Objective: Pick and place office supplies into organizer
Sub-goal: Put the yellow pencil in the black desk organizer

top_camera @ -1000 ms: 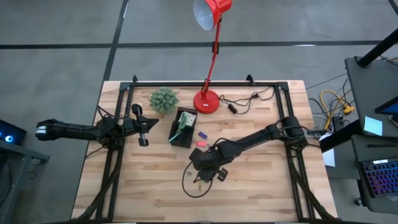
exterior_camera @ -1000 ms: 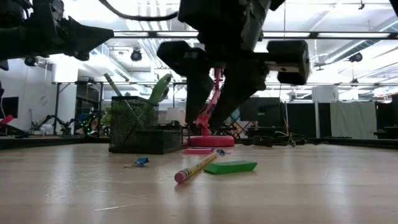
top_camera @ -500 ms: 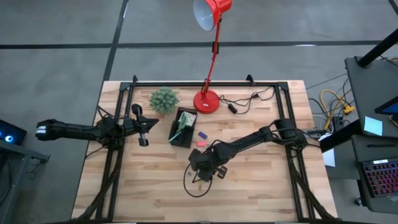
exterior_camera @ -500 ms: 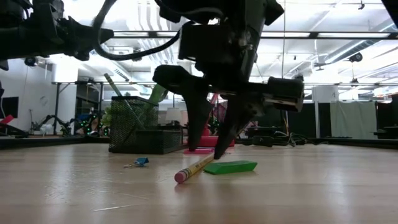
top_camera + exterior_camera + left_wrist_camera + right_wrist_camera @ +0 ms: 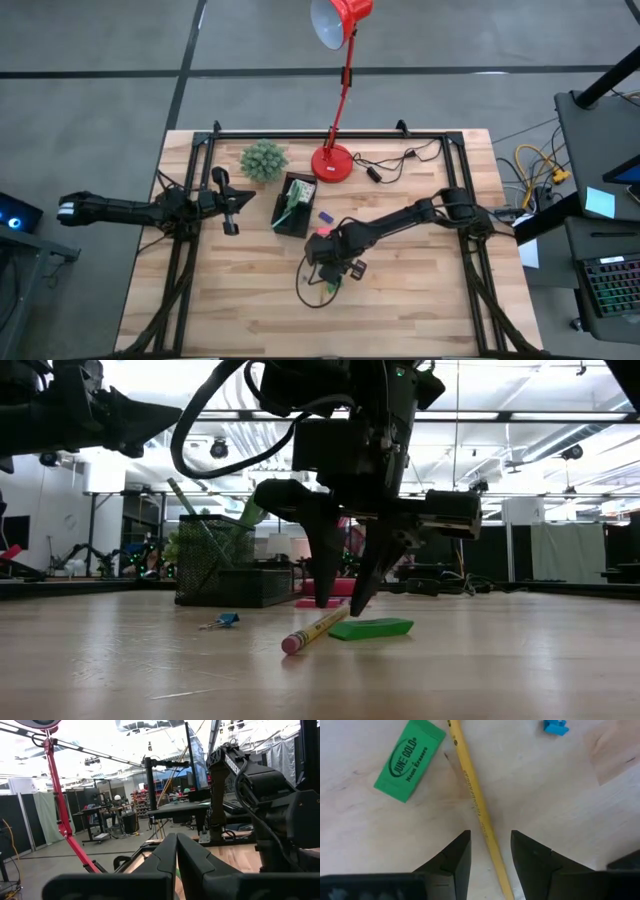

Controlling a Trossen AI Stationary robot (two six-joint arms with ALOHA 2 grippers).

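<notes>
right wrist view: yellow pencil lies btwn spread fingers of right gripper, not gripped yet.

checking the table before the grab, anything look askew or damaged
Nothing looks damaged or spilled. The yellow pencil, green eraser and blue clip simply lie loose on the table, outside the organizer. The right gripper is open astride the pencil; the left gripper waits shut.

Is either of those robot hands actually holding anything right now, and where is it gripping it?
Nothing is held. The right hand is open, straddling the yellow pencil on the table without closing. The left hand is shut on nothing.
</notes>
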